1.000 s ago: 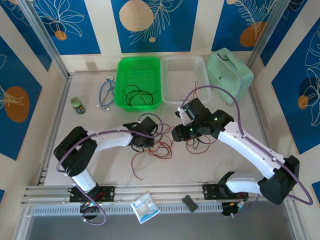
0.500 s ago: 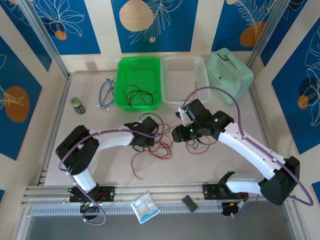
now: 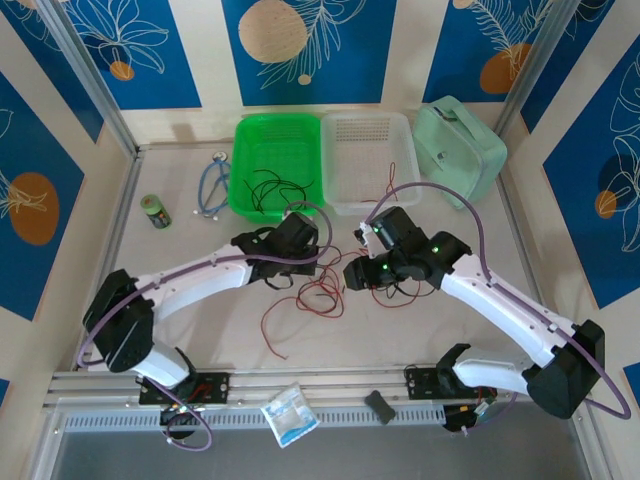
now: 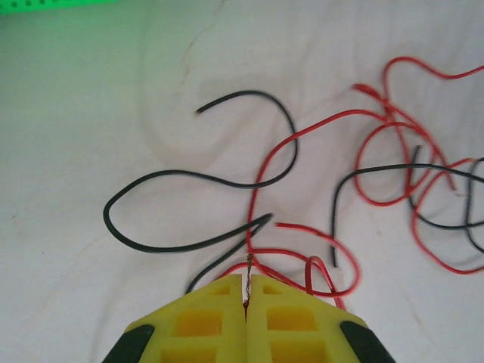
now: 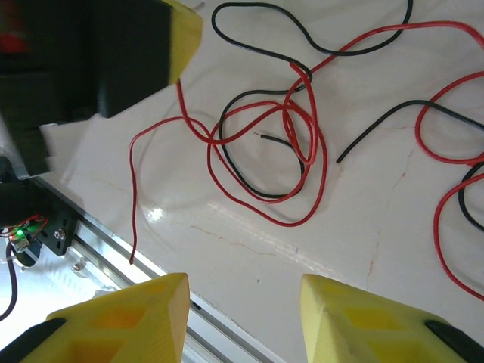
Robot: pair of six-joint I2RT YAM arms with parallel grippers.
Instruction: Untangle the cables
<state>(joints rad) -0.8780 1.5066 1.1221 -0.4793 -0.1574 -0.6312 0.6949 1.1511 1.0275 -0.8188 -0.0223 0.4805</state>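
Most of the untangling, as I judge it, is left. The cables [image 3: 322,292] lie as one loose heap of red and black loops near the middle of the table [image 3: 220,335], between the two arms, and the strands cross one another many times. A smaller bunch of black wires [image 3: 272,188] sits in the green basket [image 3: 300,140] at the far edge, which suggests that part of the sorting is done.

The right gripper [image 5: 243,281] hangs over the heap with its yellow fingers partly apart and nothing between them. The left gripper [image 4: 247,281] is closed tight, and a red wire [image 4: 265,174] runs into the seam between its fingers, pinched there by its end.

The walls are blue panels with pale leaf patterns. The table is white and faintly cracked. Along its far edge stand a mint case [image 3: 460,150] and a white basket [image 3: 370,150], with a stethoscope [image 3: 212,190] and a small green jar [image 3: 155,212] towards the far left corner.
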